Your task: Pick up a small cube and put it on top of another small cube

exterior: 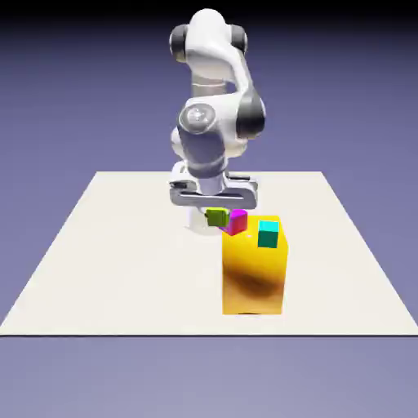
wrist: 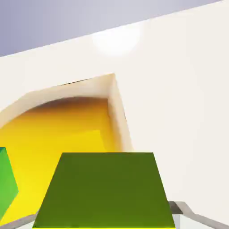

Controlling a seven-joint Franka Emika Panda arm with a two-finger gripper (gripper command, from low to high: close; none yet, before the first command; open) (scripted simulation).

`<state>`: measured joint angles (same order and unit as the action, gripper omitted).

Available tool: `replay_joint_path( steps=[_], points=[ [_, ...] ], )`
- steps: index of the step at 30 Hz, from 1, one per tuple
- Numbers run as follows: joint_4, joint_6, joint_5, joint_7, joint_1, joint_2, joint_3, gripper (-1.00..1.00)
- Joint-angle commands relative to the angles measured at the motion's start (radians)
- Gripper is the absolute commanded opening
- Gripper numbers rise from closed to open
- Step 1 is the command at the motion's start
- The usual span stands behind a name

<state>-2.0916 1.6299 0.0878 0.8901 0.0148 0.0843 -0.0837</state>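
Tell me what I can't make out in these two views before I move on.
- Gripper fingertips: hidden behind the tiny olive-green cube in the exterior view; the hand view shows only grey slivers at the bottom edge beside the cube.
- Small magenta cube: partly hidden by the olive cube, so contact or a gap is unclear; not identifiable in the hand view.
- Big orange-yellow block: cut off in the hand view.
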Motion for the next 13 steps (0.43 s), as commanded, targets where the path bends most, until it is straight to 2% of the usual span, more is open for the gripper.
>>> replay_joint_path(
  steps=[1, 4, 9, 10, 13],
  points=[
    [-0.013, -0.025, -0.019, -0.019, -0.01, 0.036, -0.013, -1.0],
    [-0.033, -0.061, -0.044, -0.048, -0.035, 0.089, -0.031, -1.0],
    [-0.212, 0.114, -0.039, -0.051, -0.038, 0.092, -0.035, -1.0],
    [-0.212, 0.114, -0.039, -0.051, -0.038, 0.092, -0.035, 1.0],
    [-0.139, 0.043, -0.041, -0.049, -0.036, 0.091, -0.033, 1.0]
  ],
)
